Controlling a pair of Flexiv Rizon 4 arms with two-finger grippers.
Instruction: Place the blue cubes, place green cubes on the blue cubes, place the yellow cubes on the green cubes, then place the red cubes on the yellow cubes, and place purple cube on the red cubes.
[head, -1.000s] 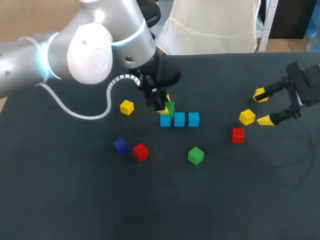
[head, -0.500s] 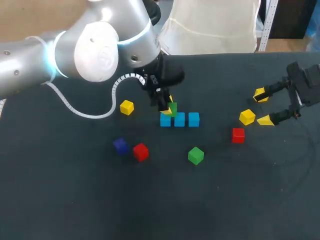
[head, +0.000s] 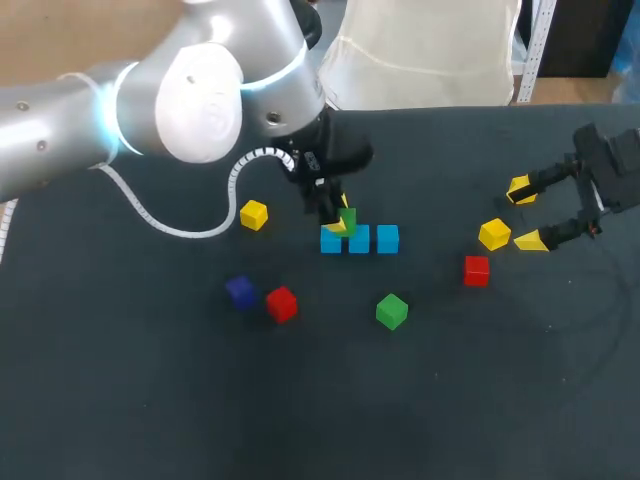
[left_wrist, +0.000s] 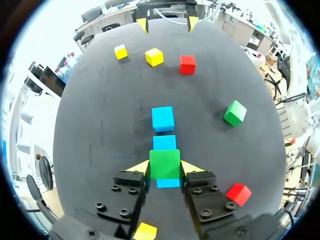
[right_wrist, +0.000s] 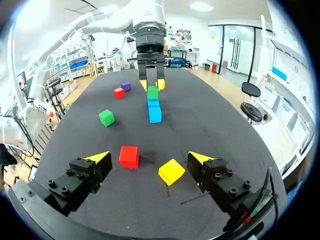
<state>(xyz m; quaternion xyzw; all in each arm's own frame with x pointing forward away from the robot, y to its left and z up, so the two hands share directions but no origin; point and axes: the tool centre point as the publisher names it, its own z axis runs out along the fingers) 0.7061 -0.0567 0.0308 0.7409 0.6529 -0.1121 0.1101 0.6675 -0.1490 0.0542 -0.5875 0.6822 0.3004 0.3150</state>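
Three blue cubes (head: 359, 239) lie in a row mid-table. My left gripper (head: 340, 222) is shut on a green cube (head: 347, 219) right over the row's left end; the left wrist view has this green cube (left_wrist: 164, 163) between the yellow tips, covering most of the nearest blue cube (left_wrist: 168, 183). Whether it rests on the blue I cannot tell. A second green cube (head: 392, 311), red cubes (head: 282, 303) (head: 476, 270), yellow cubes (head: 254, 214) (head: 494, 234) and a purple cube (head: 240, 290) lie loose. My right gripper (head: 525, 215) stands open at the right, beside the yellow cube (right_wrist: 171, 171).
The left arm's white cable (head: 170, 225) loops over the table's left part. Another small yellow cube (left_wrist: 120, 51) lies near the right gripper's far finger. A red cube (right_wrist: 129, 156) sits just ahead of the right gripper's fingers.
My left gripper has carried the green cube a little to the right along the blue row. The right arm and the loose cubes have stayed where they were.
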